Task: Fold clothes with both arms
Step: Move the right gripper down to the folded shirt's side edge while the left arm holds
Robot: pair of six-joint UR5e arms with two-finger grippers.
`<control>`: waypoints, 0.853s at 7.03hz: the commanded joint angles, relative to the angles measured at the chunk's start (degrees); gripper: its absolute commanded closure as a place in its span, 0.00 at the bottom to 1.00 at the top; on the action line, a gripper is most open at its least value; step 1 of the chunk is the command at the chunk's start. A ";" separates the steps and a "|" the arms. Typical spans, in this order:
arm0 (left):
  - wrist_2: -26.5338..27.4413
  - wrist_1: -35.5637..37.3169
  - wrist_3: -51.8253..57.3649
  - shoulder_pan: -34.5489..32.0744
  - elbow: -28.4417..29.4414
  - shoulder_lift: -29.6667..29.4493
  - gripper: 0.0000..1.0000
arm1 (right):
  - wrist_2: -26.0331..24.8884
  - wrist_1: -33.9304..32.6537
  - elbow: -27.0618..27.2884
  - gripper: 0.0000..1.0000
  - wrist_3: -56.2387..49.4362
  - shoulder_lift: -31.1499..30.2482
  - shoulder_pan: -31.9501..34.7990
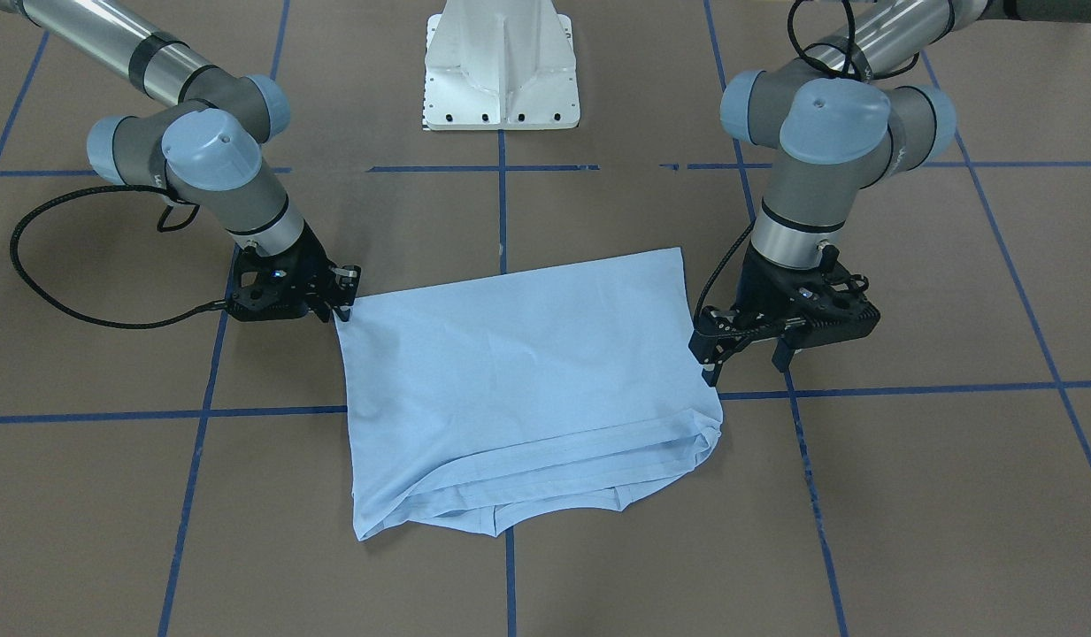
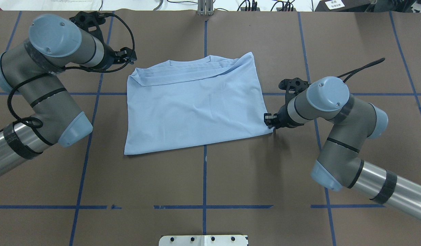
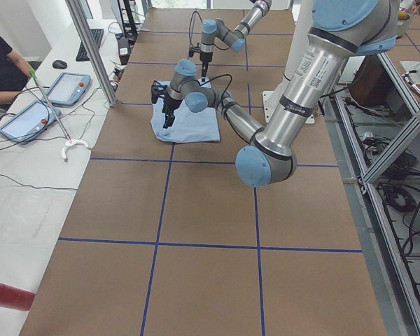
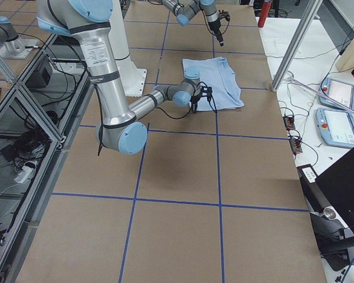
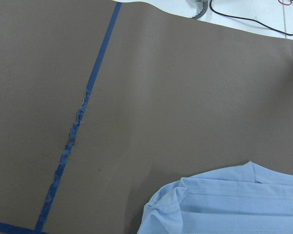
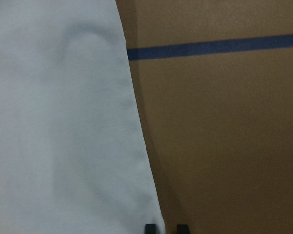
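The light blue T-shirt [image 1: 518,372] lies folded flat in the middle of the table, with layered hems along its far edge [image 2: 186,73]; its print is hidden. My left gripper [image 1: 745,361] is open and empty, just off the shirt's far left corner [image 2: 130,57]. The left wrist view shows that corner [image 5: 224,204] but no fingers. My right gripper [image 1: 341,305] sits low at the shirt's near right corner [image 2: 269,121]. Its fingertips [image 6: 150,228] are close together astride the cloth's edge [image 6: 88,122], with its corner between them.
The white pedestal base [image 1: 501,71] stands at the robot's side of the table [image 2: 203,240]. Blue tape lines [image 2: 204,171] cross the brown tabletop. Cables lie past the far edge [image 2: 251,5]. Tablets [image 3: 66,87] and an operator sit beside the table.
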 commanded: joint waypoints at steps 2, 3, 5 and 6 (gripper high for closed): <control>-1.75 -0.16 -4.54 0.37 -0.40 0.02 0.01 | -0.27 0.03 5.53 1.00 -0.28 -4.12 -2.43; -1.76 -0.16 -4.63 0.37 -0.40 0.02 0.01 | 0.17 0.03 5.53 1.00 -0.36 -3.77 -2.52; -1.76 -0.25 -4.46 0.46 -0.14 0.20 0.01 | 0.00 0.12 5.19 0.44 -0.28 -3.16 -2.78; -1.76 -0.25 -4.37 0.46 -0.14 0.20 0.01 | -0.61 0.12 4.92 0.24 -0.28 -2.98 -2.87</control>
